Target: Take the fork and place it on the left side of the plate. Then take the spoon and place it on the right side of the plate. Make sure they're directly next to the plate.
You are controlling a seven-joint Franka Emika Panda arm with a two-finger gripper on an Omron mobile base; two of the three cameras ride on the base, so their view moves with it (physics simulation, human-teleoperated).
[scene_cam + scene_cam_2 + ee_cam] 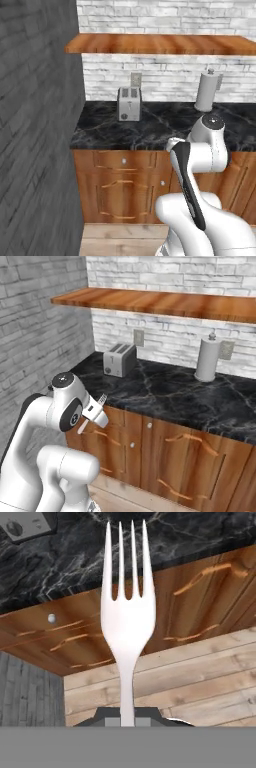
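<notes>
In the hand view a pale silver-grey fork (127, 617) stands straight up out of my gripper (127, 719), which is shut on its handle. The tines point toward the black marble counter (60, 567) and the wooden cabinet fronts below it. From the right base view the fork (101, 401) sticks out of the gripper (92, 415), in the air just in front of the counter's front edge, near its left end. The plate and the spoon are out of view.
A silver toaster (119, 359) stands at the back left of the counter, with a paper towel roll (208, 358) at the back right. A wooden shelf (160, 302) hangs above. A grey brick wall (35, 125) closes the left side.
</notes>
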